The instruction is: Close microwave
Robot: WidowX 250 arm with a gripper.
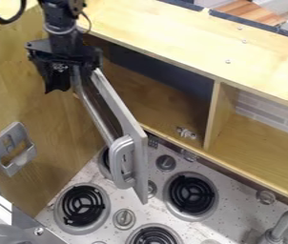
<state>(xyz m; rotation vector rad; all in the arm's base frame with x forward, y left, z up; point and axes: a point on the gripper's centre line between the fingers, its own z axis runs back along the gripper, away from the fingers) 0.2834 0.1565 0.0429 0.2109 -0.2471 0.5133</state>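
Gripper (pixel 65 81), its grip indeterminable, hangs beside the upper end of the microwave door (pixel 125 115), which stands open near the shelf's (pixel 216 114) left edge, the closing swing remaining.

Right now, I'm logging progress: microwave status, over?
Microwave door open, out over stove. Gripper at its upper end, away from handle. No obstacle seen between door and cabinet.
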